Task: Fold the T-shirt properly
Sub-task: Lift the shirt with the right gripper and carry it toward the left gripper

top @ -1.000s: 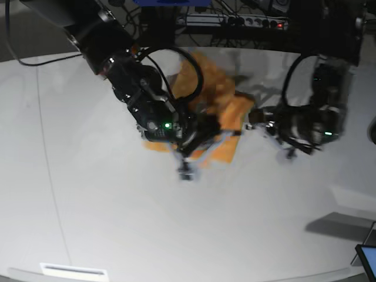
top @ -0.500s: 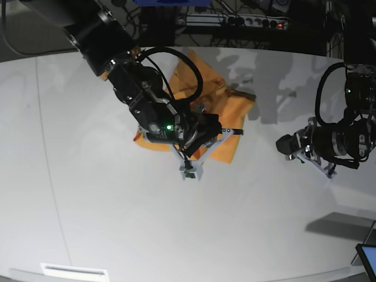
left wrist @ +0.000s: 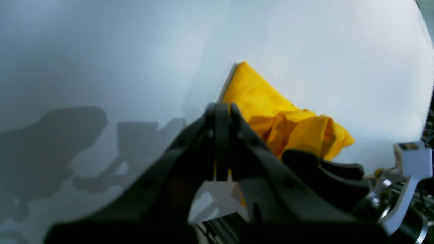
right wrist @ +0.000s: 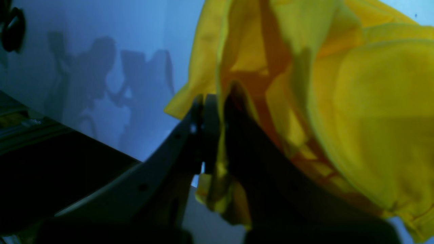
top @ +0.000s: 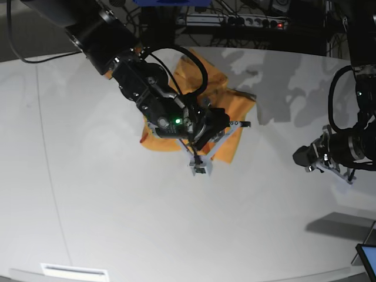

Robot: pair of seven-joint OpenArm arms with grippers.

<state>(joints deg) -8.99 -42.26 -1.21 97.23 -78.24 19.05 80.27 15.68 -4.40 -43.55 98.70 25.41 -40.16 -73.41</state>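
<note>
The T-shirt (top: 220, 111) is seen bunched rather than flat, lying on the far middle part of the white table (top: 106, 223), mostly hidden in the base view under the right arm. In the right wrist view a fold of the yellow cloth is shown pinched between the closed jaws of the right gripper (right wrist: 217, 101), with loose layers hanging around it.

Since a second ago the left arm has been drawn away from the shirt: it was right at the cloth's near-right corner, and it is now well apart from it, out toward the table's right side. The left gripper (left wrist: 222, 112) is held with its jaws pressed together on nothing, the shirt visible only beyond its tips. The right arm has been shifted slightly toward the table's far right, the cloth carried with it.

This is judged to mean that one side has been let go and the fold is now led by the right arm alone; the garment is far from a neat fold.

Plenty of bare table is left in front and to both sides. The back edge, with cables and a power strip (top: 235, 22) behind it, lies close to the shirt.
</note>
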